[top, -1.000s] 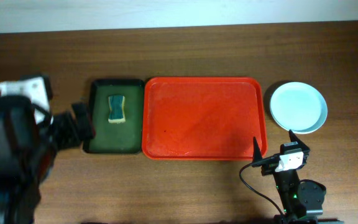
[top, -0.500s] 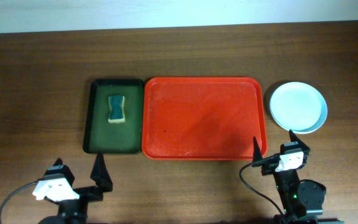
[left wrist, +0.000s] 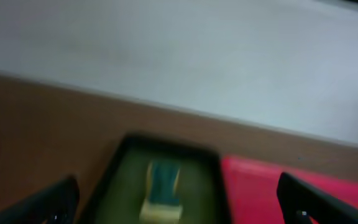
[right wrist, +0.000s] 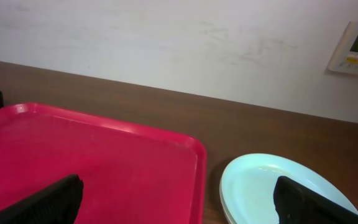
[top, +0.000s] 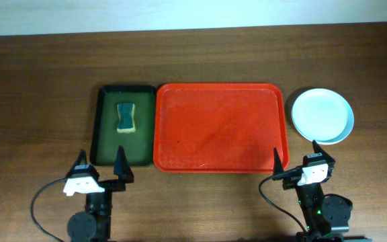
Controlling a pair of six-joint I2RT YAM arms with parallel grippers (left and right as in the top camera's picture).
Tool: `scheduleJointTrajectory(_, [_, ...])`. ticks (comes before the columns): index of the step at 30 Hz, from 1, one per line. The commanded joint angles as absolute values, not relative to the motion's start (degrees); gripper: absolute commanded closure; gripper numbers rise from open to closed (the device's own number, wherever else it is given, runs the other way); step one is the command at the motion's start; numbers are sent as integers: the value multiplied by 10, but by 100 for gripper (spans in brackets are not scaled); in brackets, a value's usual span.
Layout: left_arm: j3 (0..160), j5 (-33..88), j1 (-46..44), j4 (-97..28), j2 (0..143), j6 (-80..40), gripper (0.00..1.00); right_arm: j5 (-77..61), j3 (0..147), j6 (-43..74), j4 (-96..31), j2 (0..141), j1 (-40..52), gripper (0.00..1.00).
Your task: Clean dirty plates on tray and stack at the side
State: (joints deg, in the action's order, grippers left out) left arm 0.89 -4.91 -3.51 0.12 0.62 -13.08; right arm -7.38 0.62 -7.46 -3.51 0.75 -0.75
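On the table (top: 39, 81), right of the middle, the plates (top: 322, 114) sit in a stack on the wood. They lie just beside the right rim of the red tray (top: 220, 128) and do not touch it. The top plate is pale blue-white and lies level. The right wrist view shows at least one more rim beneath it, but I cannot tell how many are stacked. The tray lies lengthwise at the centre of the table. Against its left rim is a narrower dark green tray (top: 106, 144). In the far half of that lies a sponge (top: 125, 117), blue-green on top with a yellow layer under it, narrowed at the waist.

The left end effector (top: 101, 160) hangs near the front of the table, just before the green tray's near rim. Its fingers are spread wide with nothing between them. Its wrist view is blurred, yet shows the green tray and sponge straight ahead.

The right end effector (top: 295, 153) stands at the red tray's near right corner, likewise spread wide and holding nothing. Seen from above, one finger overlaps the tray's corner and the other finger's tip reaches the near edge of the stack.

A black cable (top: 271, 195) loops beside each arm's base. A white wall (right wrist: 135, 37) rises behind the table, with a small panel (right wrist: 357, 46) mounted at the right.
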Motion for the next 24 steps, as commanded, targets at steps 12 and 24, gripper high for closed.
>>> scheduleJointTrajectory(12, [5, -54, -25, -42, 3, -63, 1, -70, 3, -68, -39, 7, -5, 2])
scheduleJointTrajectory(24, [5, -54, -25, -42, 3, -63, 1, -70, 3, -68, -39, 7, -5, 2])
